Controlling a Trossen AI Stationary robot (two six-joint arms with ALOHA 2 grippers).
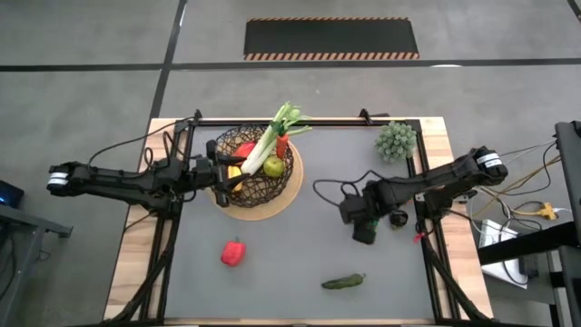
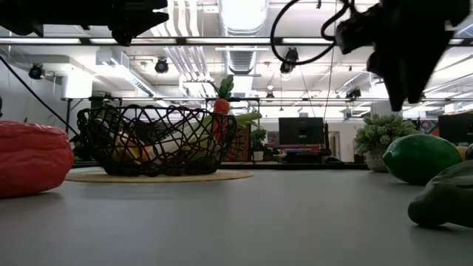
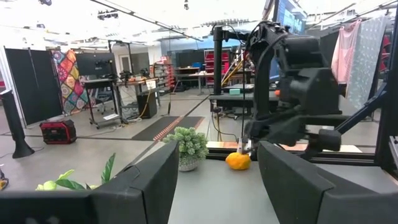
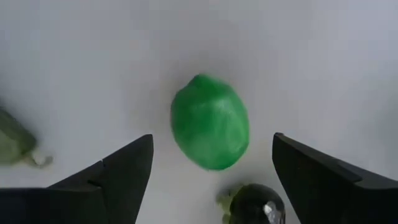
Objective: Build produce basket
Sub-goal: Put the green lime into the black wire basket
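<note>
The dark wire basket (image 1: 257, 178) stands on its tan base disc at the table's far middle. It holds a leek (image 1: 275, 136), a carrot (image 1: 282, 143), a green apple (image 1: 273, 166) and yellow and red pieces. My left gripper (image 1: 221, 173) is open and empty over the basket's left rim, pointing level toward the table's right. My right gripper (image 1: 363, 232) is open above a lime (image 4: 210, 122) that lies on the table. Its fingers point down and stand apart on either side of the lime. A red pepper (image 1: 233, 252) and a dark cucumber (image 1: 343, 282) lie on the near part of the table.
A spiky grey-green plant (image 1: 397, 139) stands at the far right corner. A small dark round piece (image 4: 252, 202) lies right beside the lime, and the cucumber's end (image 4: 12, 140) is close by. An orange-yellow fruit (image 3: 237, 160) lies near the right arm. Bare grey mat lies between basket and right gripper.
</note>
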